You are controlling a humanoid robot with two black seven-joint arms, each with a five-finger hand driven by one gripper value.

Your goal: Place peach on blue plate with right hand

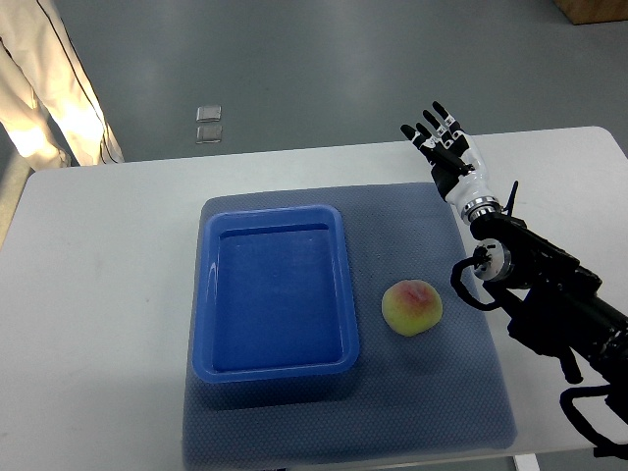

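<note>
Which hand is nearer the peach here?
Right. The right hand is open above the table's far edge, beyond and right of the peach, not touching it. The left hand is out of view.

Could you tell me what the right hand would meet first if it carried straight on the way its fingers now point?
Probably nothing: the open right hand points up-left past the table's far edge, away from the peach.

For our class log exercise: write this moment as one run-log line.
right hand: open, raised beyond mat | peach: on mat, ungrasped | blue plate: empty
</note>
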